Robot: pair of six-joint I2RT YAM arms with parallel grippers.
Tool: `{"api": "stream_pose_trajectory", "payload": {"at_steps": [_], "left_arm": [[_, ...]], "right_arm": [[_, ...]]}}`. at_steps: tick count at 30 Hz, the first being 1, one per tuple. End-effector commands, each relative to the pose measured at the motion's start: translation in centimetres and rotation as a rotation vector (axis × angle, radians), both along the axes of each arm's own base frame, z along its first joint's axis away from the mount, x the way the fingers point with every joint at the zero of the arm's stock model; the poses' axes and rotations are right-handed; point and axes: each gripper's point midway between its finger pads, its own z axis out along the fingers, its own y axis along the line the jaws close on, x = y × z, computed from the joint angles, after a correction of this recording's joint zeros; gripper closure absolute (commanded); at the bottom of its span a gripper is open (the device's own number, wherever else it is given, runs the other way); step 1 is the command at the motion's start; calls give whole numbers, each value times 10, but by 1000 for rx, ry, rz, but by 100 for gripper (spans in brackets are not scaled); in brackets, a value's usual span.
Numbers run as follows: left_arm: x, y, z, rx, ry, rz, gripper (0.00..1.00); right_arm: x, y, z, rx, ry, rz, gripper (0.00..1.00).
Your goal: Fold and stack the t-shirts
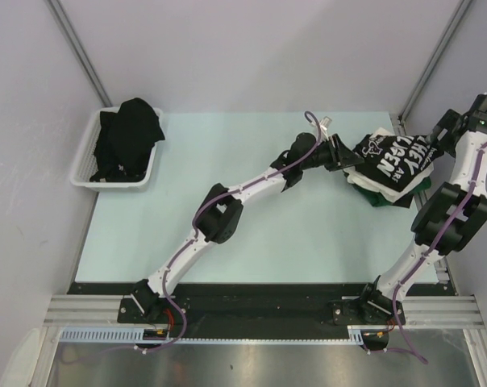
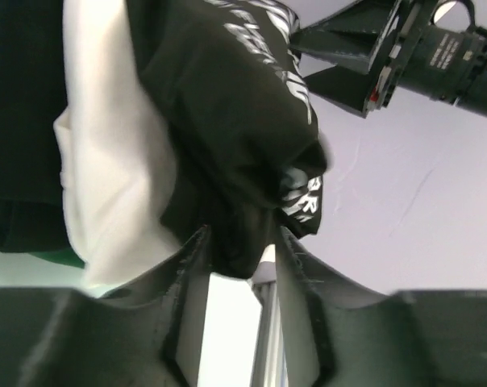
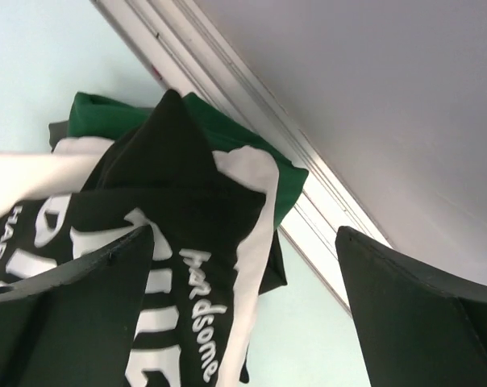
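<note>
Lying at the far right edge of the table (image 1: 251, 234), the stack of t-shirts (image 1: 380, 192) carries the black lettered shirt (image 1: 393, 155) on top, crumpled and hanging over a white shirt (image 2: 114, 177) and a green shirt (image 3: 235, 137) beneath. Left gripper (image 2: 237, 242): fingers partly apart, a fold of the lettered shirt between them, not touching both; it is not pinched. Right gripper (image 3: 243, 242): jaws spread wide, released, just beside the stack, holding nothing. Further black shirts (image 1: 129, 133) are heaped in a white basket (image 1: 84, 145) at the table's far left, well apart from both arms.
</note>
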Motion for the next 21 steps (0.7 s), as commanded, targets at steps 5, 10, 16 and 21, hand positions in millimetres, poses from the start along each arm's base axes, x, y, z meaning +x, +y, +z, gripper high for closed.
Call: {"api": "stream_pose_trajectory", "payload": {"at_steps": [5, 10, 16, 21], "left_arm": [[-7, 7, 32, -24, -103, -42, 41], [-9, 14, 41, -9, -128, -46, 39], [-6, 37, 64, 15, -175, -26, 36], [2, 63, 71, 58, -221, 21, 28]], "right_arm": [[4, -22, 36, -75, -95, -69, 0], [7, -5, 61, -70, -157, -33, 0], [22, 54, 99, -100, -225, 95, 0], [23, 83, 118, -160, -238, 139, 0]]}}
